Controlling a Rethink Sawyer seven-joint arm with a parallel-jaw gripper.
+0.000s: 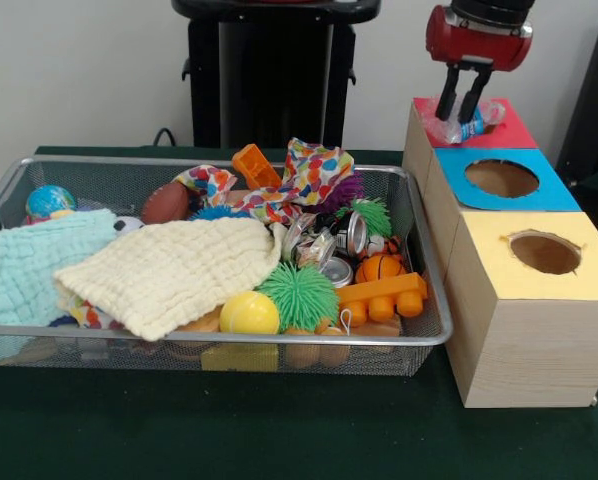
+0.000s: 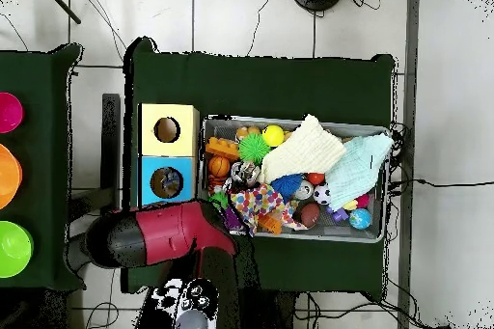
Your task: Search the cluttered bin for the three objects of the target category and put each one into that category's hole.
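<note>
The wire mesh bin (image 1: 229, 339) is full of toys and cloths. My gripper (image 1: 457, 116) hangs over the red-faced box (image 1: 507, 132). It is shut on a wad of clear plastic film with blue print (image 1: 471, 127), which touches the red top. The blue-faced box's large round hole (image 1: 501, 178) is just in front of it, nearer the camera. More crinkled clear film (image 1: 315, 246) lies in the bin among shiny tins (image 1: 336, 270). In the overhead view the red arm (image 2: 164, 233) hides the gripper and the red box; the blue hole (image 2: 166, 182) shows.
The yellow-faced box (image 1: 545, 252) stands nearest the camera. In the bin lie a cream cloth (image 1: 174, 272), a mint cloth (image 1: 24, 270), green spiky balls (image 1: 298, 295), a yellow ball (image 1: 248, 314) and an orange block (image 1: 384, 295). Coloured bowls (image 2: 12, 248) sit on a side table.
</note>
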